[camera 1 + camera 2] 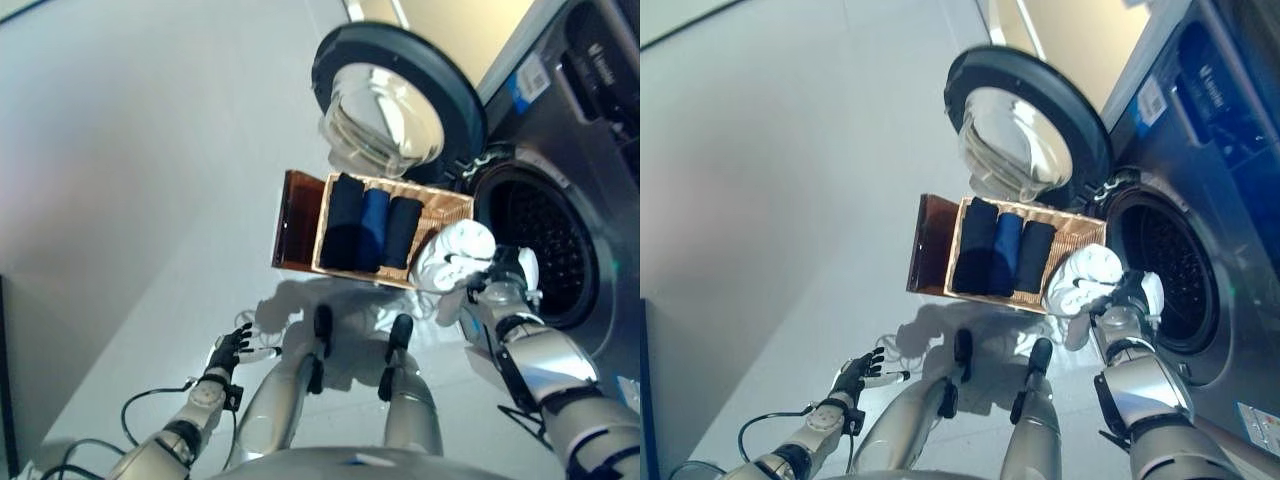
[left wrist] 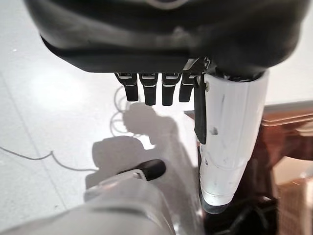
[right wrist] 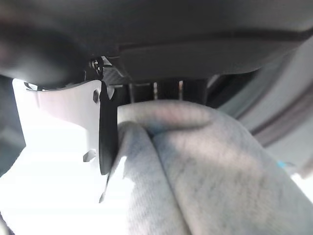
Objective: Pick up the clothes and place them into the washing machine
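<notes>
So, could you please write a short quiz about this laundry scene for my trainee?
1. True or false: the washer door is open.
2. What does the right hand hold?
A. a dark roll
B. a white cloth
C. nothing
3. Fill in the missing word: the rolls in the basket are dark and ____ in colour.

Key
1. True: the door is swung aside and the drum shows.
2. B: the white cloth is bunched in the right hand, beside the drum opening. The left hand is open, well above the floor.
3. Blue: three rolls lie side by side, and the middle one is blue.
</notes>
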{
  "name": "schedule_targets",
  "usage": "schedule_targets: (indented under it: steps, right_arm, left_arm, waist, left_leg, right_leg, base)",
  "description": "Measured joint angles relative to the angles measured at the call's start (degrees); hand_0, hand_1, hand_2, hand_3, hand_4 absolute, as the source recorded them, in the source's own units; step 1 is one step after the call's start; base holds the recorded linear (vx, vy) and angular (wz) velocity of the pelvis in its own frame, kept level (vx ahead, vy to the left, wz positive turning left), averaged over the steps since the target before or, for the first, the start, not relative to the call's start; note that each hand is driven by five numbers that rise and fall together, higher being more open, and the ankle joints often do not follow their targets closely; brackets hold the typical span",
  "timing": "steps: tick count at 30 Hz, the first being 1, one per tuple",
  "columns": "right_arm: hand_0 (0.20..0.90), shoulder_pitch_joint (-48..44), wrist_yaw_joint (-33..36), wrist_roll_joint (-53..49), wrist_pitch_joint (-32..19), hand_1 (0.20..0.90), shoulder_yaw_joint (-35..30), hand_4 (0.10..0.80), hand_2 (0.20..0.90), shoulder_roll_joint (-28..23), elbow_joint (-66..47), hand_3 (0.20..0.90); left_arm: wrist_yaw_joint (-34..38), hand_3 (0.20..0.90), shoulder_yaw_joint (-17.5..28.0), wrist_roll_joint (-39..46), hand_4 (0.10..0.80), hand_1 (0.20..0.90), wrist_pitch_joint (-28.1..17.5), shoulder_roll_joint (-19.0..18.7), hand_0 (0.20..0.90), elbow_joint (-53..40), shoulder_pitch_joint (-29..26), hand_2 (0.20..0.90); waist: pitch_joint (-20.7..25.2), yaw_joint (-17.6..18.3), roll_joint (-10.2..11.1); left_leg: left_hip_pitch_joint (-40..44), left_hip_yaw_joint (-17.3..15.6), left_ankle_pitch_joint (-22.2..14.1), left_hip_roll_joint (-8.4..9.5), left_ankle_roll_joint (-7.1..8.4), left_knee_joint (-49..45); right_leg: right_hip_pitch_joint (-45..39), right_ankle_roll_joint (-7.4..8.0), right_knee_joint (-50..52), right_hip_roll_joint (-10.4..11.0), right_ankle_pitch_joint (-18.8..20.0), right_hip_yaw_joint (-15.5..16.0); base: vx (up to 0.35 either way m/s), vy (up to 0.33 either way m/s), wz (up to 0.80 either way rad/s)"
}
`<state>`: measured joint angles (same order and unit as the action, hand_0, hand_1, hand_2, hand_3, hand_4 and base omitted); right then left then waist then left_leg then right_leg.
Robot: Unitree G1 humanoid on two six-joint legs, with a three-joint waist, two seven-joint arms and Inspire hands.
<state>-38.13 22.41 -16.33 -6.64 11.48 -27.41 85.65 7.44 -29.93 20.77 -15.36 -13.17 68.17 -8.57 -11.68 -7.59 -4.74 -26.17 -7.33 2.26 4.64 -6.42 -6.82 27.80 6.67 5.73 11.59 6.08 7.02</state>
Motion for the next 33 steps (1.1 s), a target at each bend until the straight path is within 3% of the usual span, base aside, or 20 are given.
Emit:
schedule_targets:
  steps: [8, 12, 16, 18, 19, 24, 33]
  right_arm:
    - [0.2, 7.4, -2.6, -16.4, -6.1, 0.2, -9.7, 0.3, 0.2, 4.0, -8.2, 0.2]
    - [0.2, 8.7, -2.7, -22.8, -8.6, 0.2, -11.0, 0.3, 0.2, 6.4, -10.9, 0.2]
    - [0.2, 8.2, -0.5, -27.2, -11.2, 0.2, -11.9, 0.3, 0.2, 7.8, -16.9, 0.2]
    - [0.2, 7.6, 1.7, -27.5, -12.9, 0.2, -12.2, 0.3, 0.2, 8.1, -20.5, 0.2]
    - [0.2, 6.1, 3.0, -27.6, -14.2, 0.2, -12.3, 0.3, 0.2, 8.1, -21.3, 0.2]
    - [0.2, -3.7, 8.1, -27.8, -17.2, 0.2, -16.1, 0.3, 0.2, 6.4, -21.7, 0.2]
    - [0.2, -11.9, 15.3, -28.3, -19.9, 0.2, -18.5, 0.3, 0.2, -0.5, -19.3, 0.2]
  left_arm:
    - [0.0, 0.9, 0.0, -0.1, 0.8, 0.9, -0.3, 0.8, 0.9, 0.1, 0.2, 0.9]
    - [0.2, 0.9, -0.2, 0.5, 0.8, 0.9, -1.4, 1.3, 0.9, 0.2, -0.2, 0.9]
    - [1.0, 0.9, -0.4, 2.2, 0.8, 0.9, -2.5, 1.2, 0.9, 0.5, -3.9, 0.9]
    - [2.1, 0.9, -0.3, 2.8, 0.8, 0.9, -3.0, 1.1, 0.9, 0.6, -5.7, 0.9]
    - [2.7, 0.9, -0.2, 3.7, 0.8, 0.9, -3.7, 1.0, 0.9, 0.5, -6.4, 0.9]
    - [4.3, 0.9, 0.5, 5.1, 0.8, 0.9, -4.6, 0.5, 0.9, -0.1, -8.0, 0.9]
    - [5.3, 0.9, 0.0, 5.9, 0.8, 0.9, -5.5, 0.6, 0.9, -0.8, -7.4, 0.9]
  waist:
    - [1.3, 3.0, 0.6]
    - [1.2, 3.8, 0.7]
    - [-1.3, 3.9, 0.1]
    - [-2.2, 4.2, -0.5]
    - [-2.9, 4.1, -0.7]
    - [-4.4, 4.1, -2.0]
    - [-4.3, 2.1, -3.4]
  left_leg:
    - [2.0, -1.6, -0.2, 0.12, 0.26, 1.3]
    - [0.0, -2.1, -0.9, 0.08, 0.48, 0.0]
    - [-9.9, -1.4, -5.4, -1.06, -0.22, -13.3]
    - [-16.2, -0.8, -9.5, -2.07, 0.69, -21.7]
    - [-18.9, -0.6, -10.3, -2.23, 0.17, -24.5]
    - [-29.8, -0.7, -11.9, -3.15, -0.3, -32.4]
    - [-31.6, -1.6, -11.8, -2.5, -0.36, -31.0]
  right_leg:
    - [-1.3, 0.21, -2.2, -0.3, 1.3, -2.0]
    - [1.7, 0.54, -0.5, -0.4, 0.8, -2.3]
    - [11.1, -0.85, 12.1, -0.1, -2.9, -2.7]
    - [17.1, -1.53, 20.7, 0.4, -7.3, -2.6]
    - [20.0, -1.82, 24.3, 0.6, -8.4, -2.7]
    - [31.0, -2.03, 31.8, 0.9, -10.4, -3.8]
    - [33.9, -2.59, 31.9, 1.4, -10.3, -4.8]
  base:
    - [-0.03, -0.035, -0.14]
    - [-0.1, -0.03, -0.12]
    - [-0.128, -0.054, 0.01]
    - [-0.121, -0.041, 0.14]
    - [-0.083, -0.024, 0.17]
    - [0.02, 0.01, 0.06]
    - [0.057, 0.02, 0.0]
